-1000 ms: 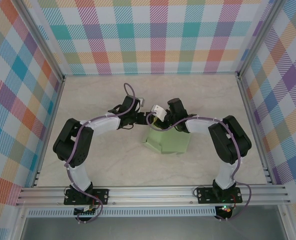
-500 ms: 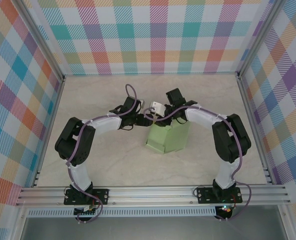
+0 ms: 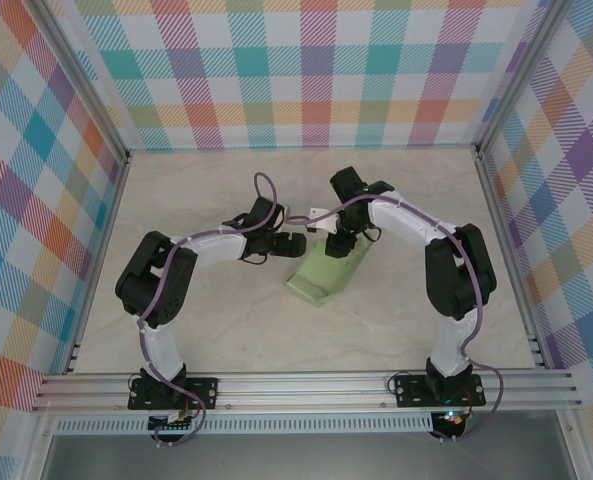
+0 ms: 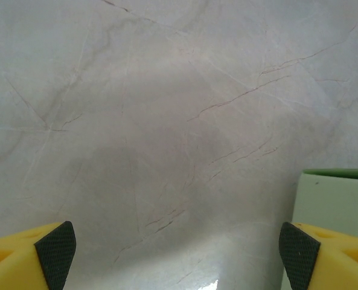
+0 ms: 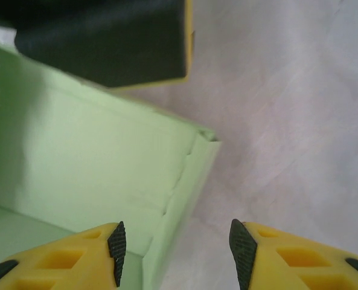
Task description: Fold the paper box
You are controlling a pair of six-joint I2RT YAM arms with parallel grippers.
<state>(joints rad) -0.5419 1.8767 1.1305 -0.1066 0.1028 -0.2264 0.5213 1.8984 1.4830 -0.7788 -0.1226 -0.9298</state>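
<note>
box sits mid-frame in the top view, half folded. my right gripper is part open astride its wall corner, left gripper wide and empty beside it. a crooked pinch could crush that corner or shove the box.

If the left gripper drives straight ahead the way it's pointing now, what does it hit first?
Probably the bare table, straight ahead between the open fingers of the left gripper. The paper box edge sits beside one fingertip and might be brushed; depth is unclear.
</note>
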